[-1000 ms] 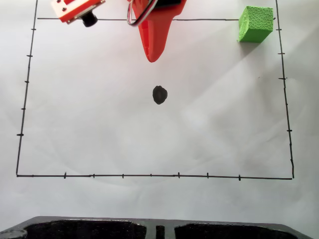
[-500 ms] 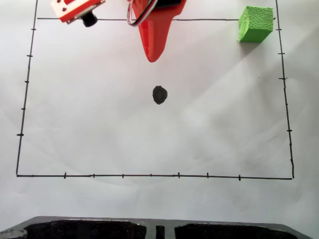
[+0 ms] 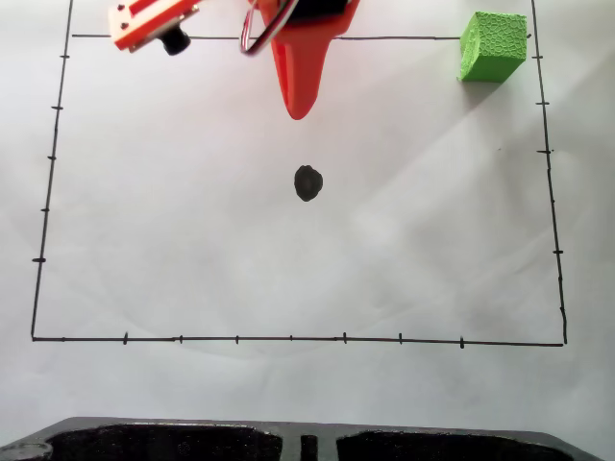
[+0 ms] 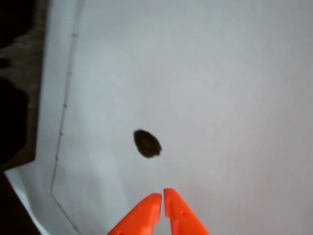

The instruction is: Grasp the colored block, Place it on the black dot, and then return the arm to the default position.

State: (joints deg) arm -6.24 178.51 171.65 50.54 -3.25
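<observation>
At the near edge of the fixed view a dark moulded tray (image 3: pixel 163 442) lay along the bottom of the frame, perhaps part of the camera stand, though the view was too cropped to say. Beyond it, white paper (image 3: pixel 192 240) covered the counter, ruled with a thin black border (image 3: pixel 288 338) and tick marks. The black dot (image 3: pixel 307 182) sat bare near the middle of that rectangle. Farther back, the orange-red arm's end effector (image 3: pixel 299 110) hung over the paper short of the dot, empty; in the wrist view its two tips (image 4: pixel 163 197) were pressed almost together, only a sliver between them. The green foam block (image 3: pixel 493 45) rested in the far right corner of the border, well apart from both. By this showing the task had barely begun: grasp, placement and return all remained.
</observation>
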